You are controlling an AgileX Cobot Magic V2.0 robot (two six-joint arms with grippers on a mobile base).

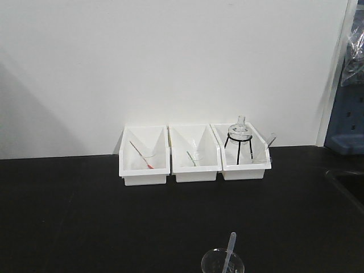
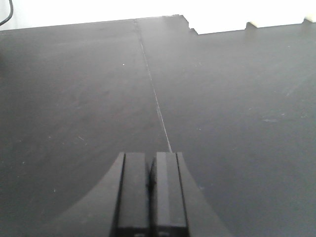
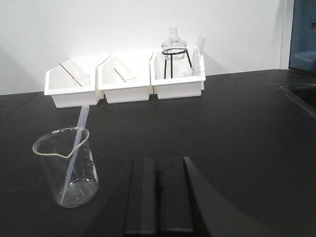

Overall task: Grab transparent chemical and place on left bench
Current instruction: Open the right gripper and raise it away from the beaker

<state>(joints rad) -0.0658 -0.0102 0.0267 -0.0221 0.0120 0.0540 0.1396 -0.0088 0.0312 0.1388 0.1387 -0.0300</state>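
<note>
Plainly, the left gripper [image 2: 150, 185] hangs over bare black counter [image 2: 74, 98], fingers pressed together and holding nothing. Further right, the transparent chemical [image 3: 75, 148] leans tip-down inside a clear beaker [image 3: 69, 170], bulb propped over the rim, probably kept there for easy picking. Just right of it the right gripper [image 3: 159, 195] also has its fingers together, empty. Behind, three white bins [image 3: 123, 84] hold stirring rods, small glassware and a flask on a stand [image 3: 175, 52].
</note>
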